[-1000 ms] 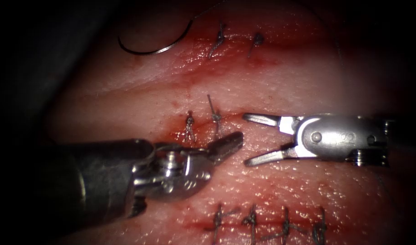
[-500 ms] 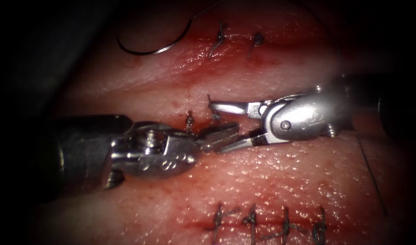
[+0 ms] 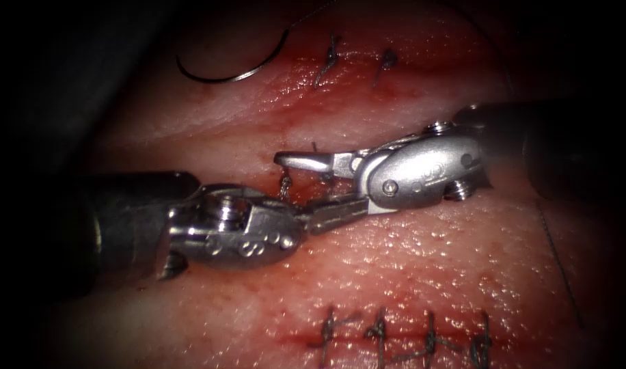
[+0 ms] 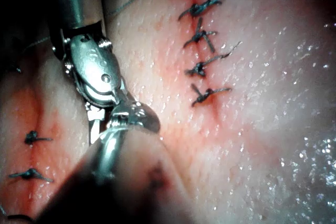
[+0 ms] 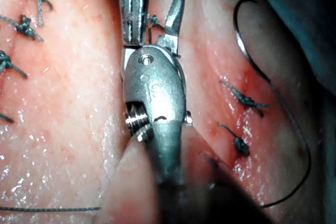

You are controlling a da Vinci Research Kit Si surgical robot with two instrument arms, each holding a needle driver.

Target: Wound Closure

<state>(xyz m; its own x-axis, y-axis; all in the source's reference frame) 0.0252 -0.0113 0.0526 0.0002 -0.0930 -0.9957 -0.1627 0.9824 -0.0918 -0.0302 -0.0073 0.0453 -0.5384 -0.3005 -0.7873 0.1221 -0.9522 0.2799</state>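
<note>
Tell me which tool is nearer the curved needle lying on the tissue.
Right, narrowly. The needle lies free on the tissue, up and left of both tools. The right tool, open, reaches closest with its upper jaw. The left tool sits lower, farther away.

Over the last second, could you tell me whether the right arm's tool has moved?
Yes. The right tool has moved left, its open jaws now straddling the knotted stitches beside the left tool.

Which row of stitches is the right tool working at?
The middle pair, between the upper pair and the lower row of four. The right tool has its open jaws around it.
</note>
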